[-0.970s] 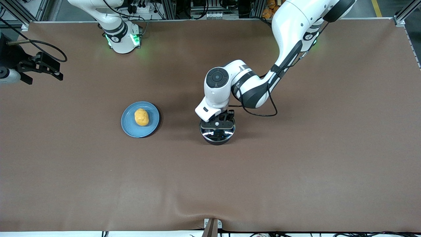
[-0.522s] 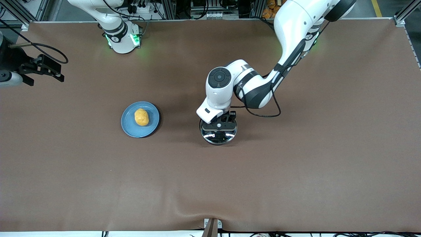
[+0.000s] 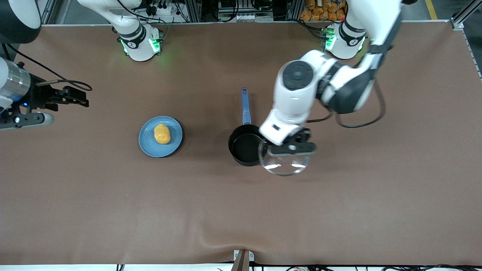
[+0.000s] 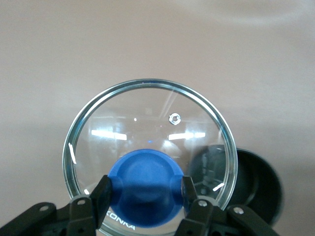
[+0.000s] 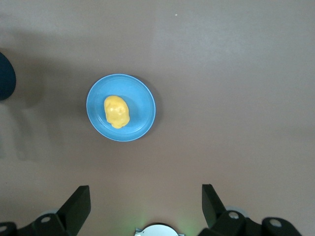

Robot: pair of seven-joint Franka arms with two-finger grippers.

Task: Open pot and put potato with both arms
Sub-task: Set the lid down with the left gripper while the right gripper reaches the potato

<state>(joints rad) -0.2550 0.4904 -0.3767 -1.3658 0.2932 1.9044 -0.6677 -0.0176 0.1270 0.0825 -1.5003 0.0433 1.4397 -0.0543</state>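
The black pot (image 3: 244, 148) with a long blue handle (image 3: 245, 106) stands open mid-table. My left gripper (image 3: 290, 149) is shut on the blue knob (image 4: 145, 184) of the clear glass lid (image 3: 285, 164) and holds it in the air beside the pot, toward the left arm's end, its edge overlapping the pot's rim. In the left wrist view the pot (image 4: 261, 189) shows under the lid (image 4: 147, 132). The yellow potato (image 3: 162, 134) lies on a blue plate (image 3: 150, 145). My right gripper (image 3: 73, 98) is open and high over the right arm's end of the table; its wrist view shows the potato (image 5: 117, 111).
The blue plate (image 5: 142, 115) sits beside the pot toward the right arm's end. The brown mat covers the table. The arm bases stand along the edge farthest from the front camera.
My left gripper has lifted the lid off the pot and carried it toward the left arm's end, uncovering the pot and its handle. My right gripper has shifted a little toward the plate.
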